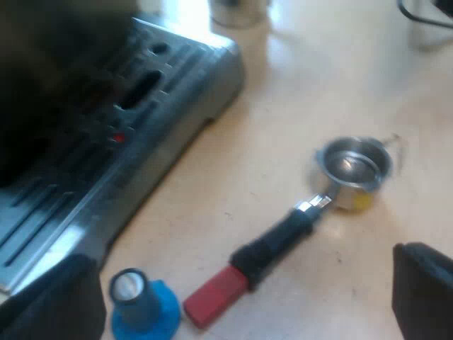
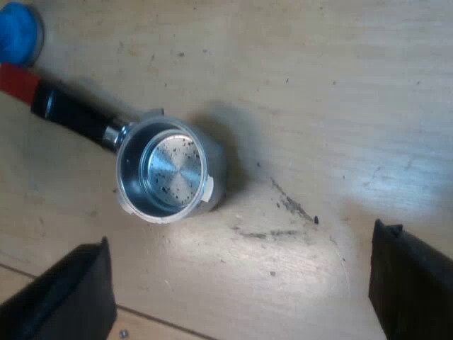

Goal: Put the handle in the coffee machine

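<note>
While the metal holder (image 1: 352, 170) lies loose on the tabletop (image 1: 297, 78) near the espresso machine (image 1: 163, 99) — open side up, its red handle end (image 1: 216, 297) just beside the blue tamper (image 1: 145, 310) — my left hand (image 1: 241, 304) hovers above it, fingers apart and empty; my right hand (image 2: 241, 283) hangs over the holder, likewise spread wide

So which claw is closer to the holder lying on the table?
Right. The right claw hangs open close over the holder's cup; the left claw, also open, sits farther back, with the holder, blue tamper and machine ahead.
</note>
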Controlling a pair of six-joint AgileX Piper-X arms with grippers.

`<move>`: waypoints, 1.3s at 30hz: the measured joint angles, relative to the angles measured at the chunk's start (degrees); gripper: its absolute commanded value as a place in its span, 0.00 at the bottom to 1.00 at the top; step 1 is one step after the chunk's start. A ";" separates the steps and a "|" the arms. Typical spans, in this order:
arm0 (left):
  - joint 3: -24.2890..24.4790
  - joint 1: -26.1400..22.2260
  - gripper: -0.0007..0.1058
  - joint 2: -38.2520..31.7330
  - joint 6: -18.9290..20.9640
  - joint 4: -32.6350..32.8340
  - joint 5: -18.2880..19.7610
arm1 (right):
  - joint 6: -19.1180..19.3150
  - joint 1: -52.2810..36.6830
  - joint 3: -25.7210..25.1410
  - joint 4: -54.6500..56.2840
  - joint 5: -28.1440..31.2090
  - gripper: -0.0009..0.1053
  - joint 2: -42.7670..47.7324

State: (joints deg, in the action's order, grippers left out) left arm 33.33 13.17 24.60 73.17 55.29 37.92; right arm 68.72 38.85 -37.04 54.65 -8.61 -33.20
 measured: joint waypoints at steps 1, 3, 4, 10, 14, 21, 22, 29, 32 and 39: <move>0.00 0.58 0.79 0.62 -0.33 0.02 0.00 | -0.46 0.76 -0.63 0.00 0.64 0.72 -0.67; 0.00 2.33 0.79 2.62 -3.26 -0.01 0.00 | -3.51 4.31 -2.95 0.00 3.48 0.72 -3.56; 0.00 2.94 0.79 3.46 -4.31 -0.01 0.00 | -5.50 6.07 -4.03 -0.16 5.54 0.72 -4.73; 0.00 6.30 0.79 8.85 -7.73 1.37 0.06 | -15.76 16.48 -7.07 -2.40 13.22 0.72 -11.88; 0.00 9.53 0.76 10.47 -9.27 2.06 -0.87 | -23.18 19.56 -7.60 -3.72 14.54 0.72 -15.47; 0.00 13.70 0.76 10.55 -13.12 3.26 -5.80 | -29.85 20.74 -8.90 -5.14 15.29 0.72 -21.96; 0.00 13.67 0.76 10.70 -13.34 3.38 -5.91 | -31.03 20.74 -9.54 -5.13 15.43 0.72 -23.31; 0.00 13.67 0.76 11.03 -14.54 3.35 -6.18 | -33.62 20.74 -11.33 -5.65 15.43 0.72 -31.14; 0.00 13.67 0.76 11.03 -14.67 3.35 -6.18 | -33.60 20.74 -11.33 -5.65 15.43 0.72 -33.57; 0.00 13.67 0.76 11.03 -14.81 3.35 -6.18 | -33.60 20.74 -11.33 -7.16 15.53 0.72 -37.97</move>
State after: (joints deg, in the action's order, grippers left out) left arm 33.33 26.84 35.62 58.36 58.64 31.74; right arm 35.12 59.59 -48.37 47.49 6.92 -71.16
